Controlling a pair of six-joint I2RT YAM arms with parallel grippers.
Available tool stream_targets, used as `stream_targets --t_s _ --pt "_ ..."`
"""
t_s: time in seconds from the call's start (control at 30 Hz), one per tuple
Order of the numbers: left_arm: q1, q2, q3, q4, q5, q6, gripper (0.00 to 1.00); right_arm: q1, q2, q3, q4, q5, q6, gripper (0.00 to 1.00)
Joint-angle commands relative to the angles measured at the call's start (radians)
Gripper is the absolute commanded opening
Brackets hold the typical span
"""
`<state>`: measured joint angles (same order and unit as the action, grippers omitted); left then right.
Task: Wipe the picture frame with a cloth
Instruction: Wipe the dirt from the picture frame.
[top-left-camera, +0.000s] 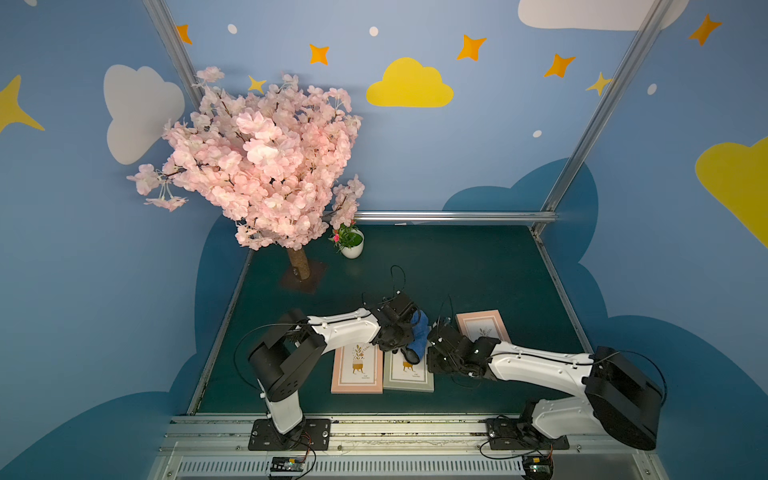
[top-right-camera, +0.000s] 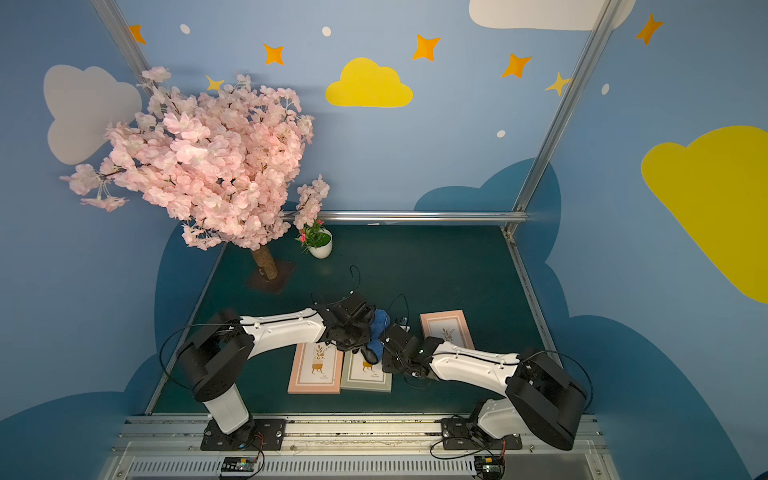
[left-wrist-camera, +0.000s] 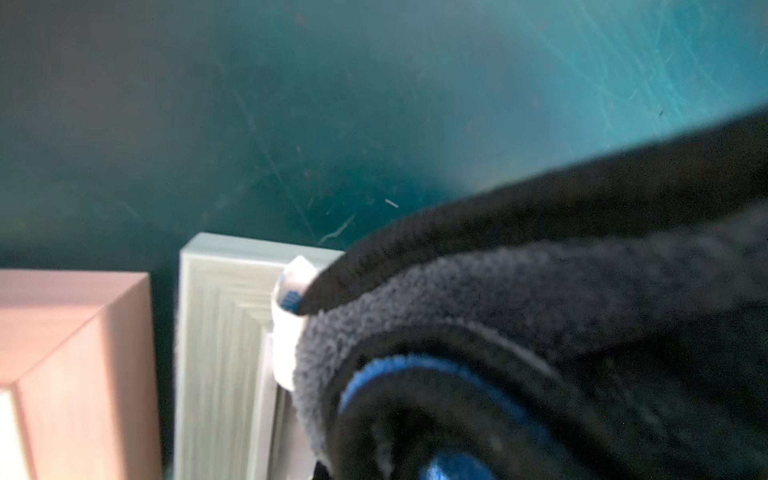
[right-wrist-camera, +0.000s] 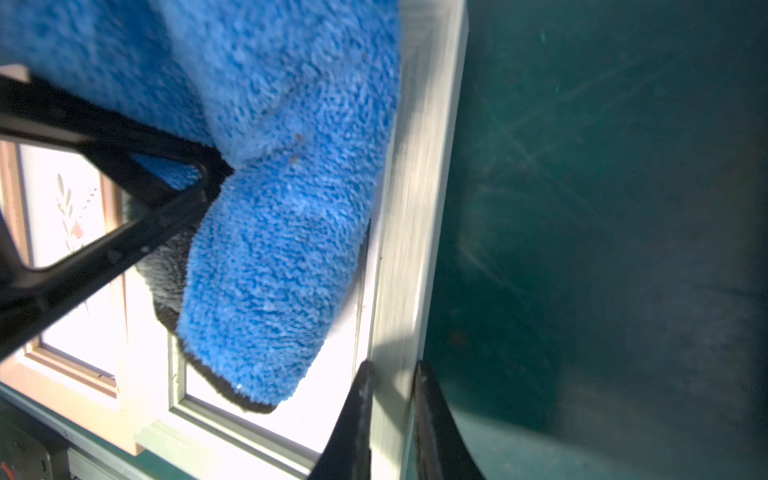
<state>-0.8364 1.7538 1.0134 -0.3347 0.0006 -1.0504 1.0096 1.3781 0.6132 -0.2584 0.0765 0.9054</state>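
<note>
Mid-wipe: left gripper (right-wrist-camera: 216, 174), clamped on the blue cloth (top-left-camera: 419, 332), rests it on the grey picture frame (top-left-camera: 409, 376), its rim pinched by the right gripper (right-wrist-camera: 392, 370); much wiping seemingly left.

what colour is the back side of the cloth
The cloth is dark grey-black on its back, clearest in the left wrist view.

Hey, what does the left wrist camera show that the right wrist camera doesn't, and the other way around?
Only left wrist: the white tag of the cloth, by a corner of the grey frame. Only right wrist: the left gripper pinching the cloth, the right gripper clamped on the grey frame's rail, the plant print in the pink frame. Both: cloth, grey frame, pink frame, green table.
</note>
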Motion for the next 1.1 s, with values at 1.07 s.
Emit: stream_targets --t_s 1.07 --pt "-0.148 -0.374 -0.181 -0.150 -0.088 -0.104 0.03 0.008 0.020 -0.067 0.002 -0.088 0.004 0.24"
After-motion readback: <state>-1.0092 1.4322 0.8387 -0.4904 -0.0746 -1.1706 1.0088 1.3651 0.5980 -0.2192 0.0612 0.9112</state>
